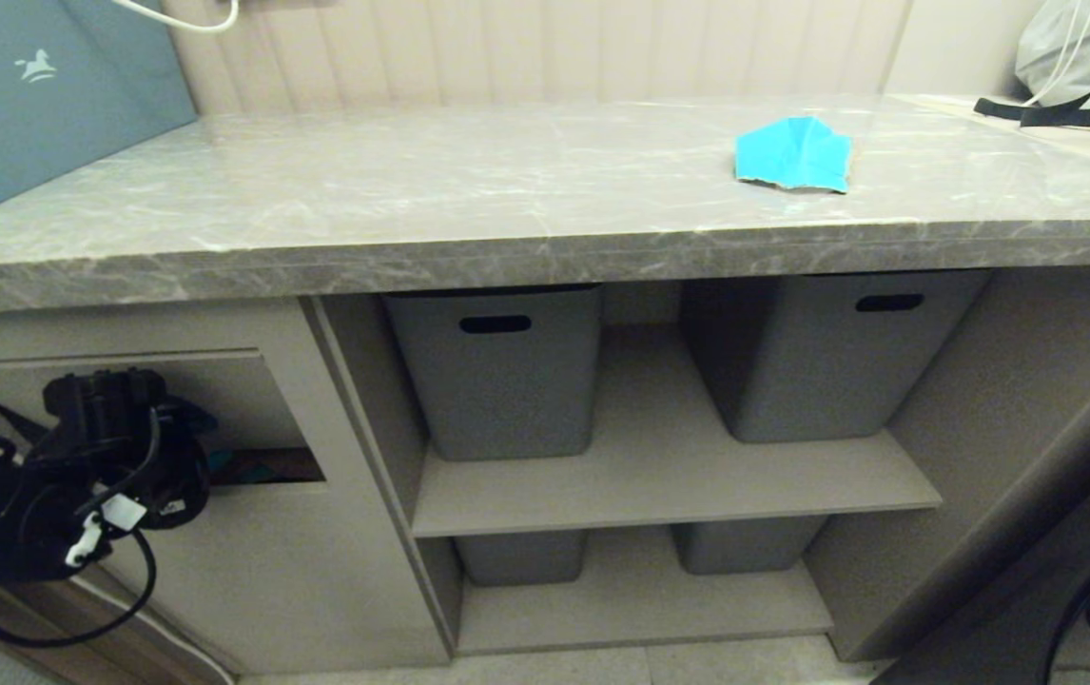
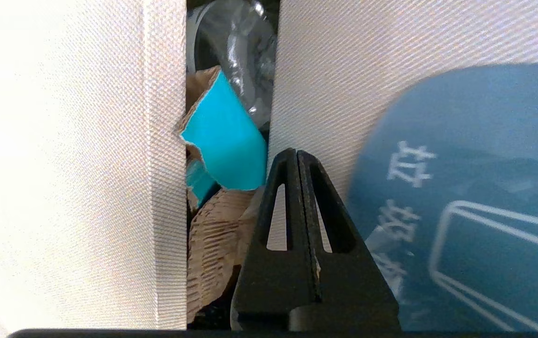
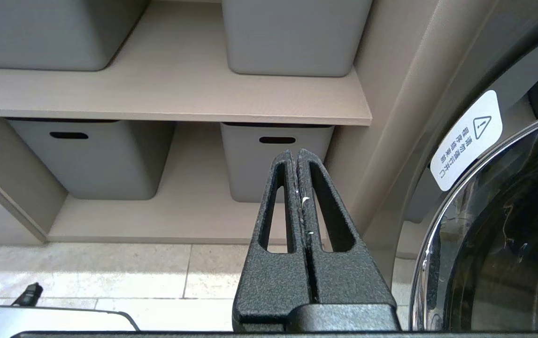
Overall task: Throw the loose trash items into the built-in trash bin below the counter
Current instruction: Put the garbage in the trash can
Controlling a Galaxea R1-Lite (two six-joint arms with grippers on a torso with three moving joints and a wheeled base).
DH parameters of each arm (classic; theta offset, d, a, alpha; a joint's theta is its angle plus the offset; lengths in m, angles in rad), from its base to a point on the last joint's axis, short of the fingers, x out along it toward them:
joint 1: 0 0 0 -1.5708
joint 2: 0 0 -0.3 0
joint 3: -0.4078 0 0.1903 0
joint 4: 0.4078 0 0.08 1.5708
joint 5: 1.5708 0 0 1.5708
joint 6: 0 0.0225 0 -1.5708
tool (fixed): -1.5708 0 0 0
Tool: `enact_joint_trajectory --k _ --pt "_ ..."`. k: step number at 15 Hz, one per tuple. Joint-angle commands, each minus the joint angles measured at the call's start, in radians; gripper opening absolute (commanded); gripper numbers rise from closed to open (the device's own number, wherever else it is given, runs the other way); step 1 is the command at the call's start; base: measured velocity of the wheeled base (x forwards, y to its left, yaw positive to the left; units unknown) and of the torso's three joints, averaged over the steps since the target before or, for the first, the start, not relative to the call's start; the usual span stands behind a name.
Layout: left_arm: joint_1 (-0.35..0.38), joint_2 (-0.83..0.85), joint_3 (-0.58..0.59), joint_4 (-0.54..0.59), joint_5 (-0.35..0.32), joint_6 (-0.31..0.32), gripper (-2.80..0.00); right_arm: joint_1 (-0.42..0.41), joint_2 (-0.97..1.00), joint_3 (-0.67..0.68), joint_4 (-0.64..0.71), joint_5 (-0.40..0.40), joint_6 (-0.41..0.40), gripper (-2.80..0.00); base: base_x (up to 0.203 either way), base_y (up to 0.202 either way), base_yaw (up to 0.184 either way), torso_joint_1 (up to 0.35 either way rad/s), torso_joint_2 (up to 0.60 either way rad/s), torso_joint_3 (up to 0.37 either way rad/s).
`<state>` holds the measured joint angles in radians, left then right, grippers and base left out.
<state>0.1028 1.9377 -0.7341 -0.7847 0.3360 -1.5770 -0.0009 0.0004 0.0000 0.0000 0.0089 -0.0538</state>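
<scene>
One turquoise scrap [image 1: 794,154] lies on the bench [image 1: 469,190], well apart from the bin flap [image 1: 222,390]; a second turquoise scrap [image 2: 224,141] sits inside the bin, visible through the gap beside the flap. The left hand [image 2: 297,157] is clenched and empty, its tips at the flap edge near the blue sticker [image 2: 466,197]. The right hand [image 3: 297,157] is clenched, parked low before the shelves.

Risks:
- The flap may swing closed and catch the left hand's tips on withdrawal.
- The inner scrap, near the gap, could snag and be dragged out.
- The thin bench scrap may slip from a pinch.
</scene>
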Motion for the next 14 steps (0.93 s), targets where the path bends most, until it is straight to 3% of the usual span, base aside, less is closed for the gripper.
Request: enact_joint_trajectory --k 1,3,6,8,11,14 --pt "0.007 -0.017 0.001 -0.003 0.021 -0.009 -2.8 0.001 -0.002 0.0 0.0 0.0 -0.001 -2.8 0.0 0.0 0.0 0.0 0.0 0.0" --pt "0.016 -0.015 0.002 0.002 0.069 -0.006 -2.8 -0.001 -0.002 0.0 0.002 -0.001 0.0 -2.8 0.0 0.0 0.0 0.0 0.0 0.0" --pt "-0.002 -0.074 0.067 0.004 0.079 -0.012 -2.8 -0.001 -0.002 0.0 0.002 0.0 0.0 -2.8 0.0 0.0 0.0 0.0 0.0 0.0" --pt "-0.028 -0.189 0.142 0.012 0.074 -0.032 -2.8 0.0 -0.002 0.0 0.0 0.0 0.0 -2.8 0.0 0.0 0.0 0.0 0.0 0.0" --pt "-0.041 -0.369 0.219 0.119 0.066 -0.041 -2.8 0.0 -0.002 0.0 -0.002 0.003 0.008 -2.8 0.0 0.0 0.0 0.0 0.0 0.0" --pt "-0.052 -0.561 0.305 0.184 0.057 0.01 -2.8 0.0 -0.002 0.0 -0.002 0.003 0.006 -2.8 0.0 0.0 0.0 0.0 0.0 0.0"
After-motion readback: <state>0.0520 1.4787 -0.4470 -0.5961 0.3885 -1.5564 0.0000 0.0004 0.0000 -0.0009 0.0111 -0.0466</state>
